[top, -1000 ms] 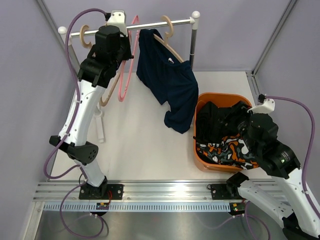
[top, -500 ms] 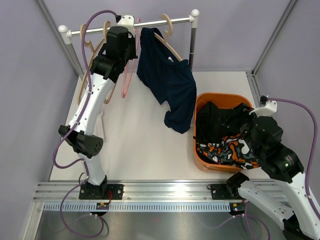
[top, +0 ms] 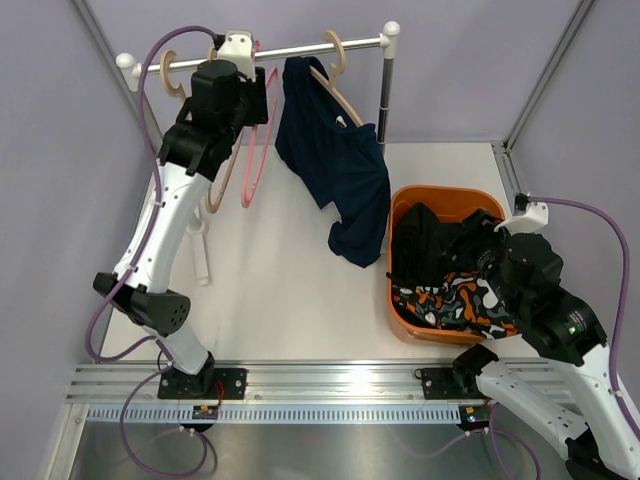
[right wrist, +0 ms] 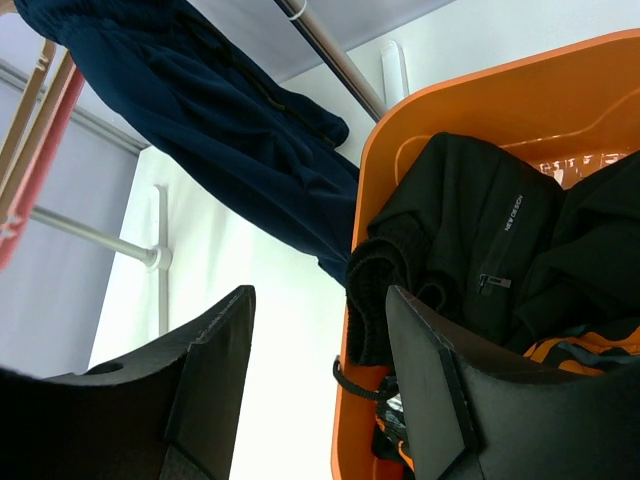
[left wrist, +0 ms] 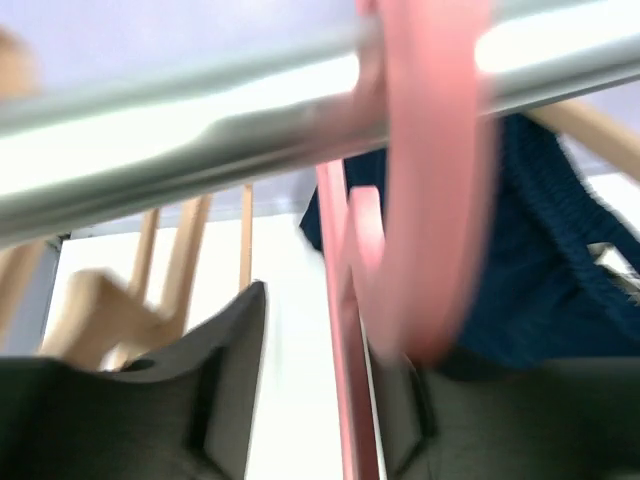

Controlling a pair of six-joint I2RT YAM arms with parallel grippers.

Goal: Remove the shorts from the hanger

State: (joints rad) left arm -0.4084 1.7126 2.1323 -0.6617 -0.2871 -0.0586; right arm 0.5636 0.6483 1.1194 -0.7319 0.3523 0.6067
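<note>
1 pair of shorts [top: 335,160], navy, hangs from a wooden hanger [top: 347,102] on the far rail [top: 300,50], drooping near-right. It lies just right of the left tool [left wrist: 330,350], whose jaws gape around a pink hanger [left wrist: 430,200]. The right tool [right wrist: 320,300], spread and empty, hovers farther off over the bin [top: 440,190].

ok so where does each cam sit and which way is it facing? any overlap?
Top external: above and behind the robot, facing down at the table; left arm, right arm, rail, orange bin show.
Left wrist: up under the rail, facing forward past the pink hanger; left tool at the bottom.
Right wrist: at the bin, facing toward the rail; right tool at the bottom.
Shared: navy shorts in all three.
</note>
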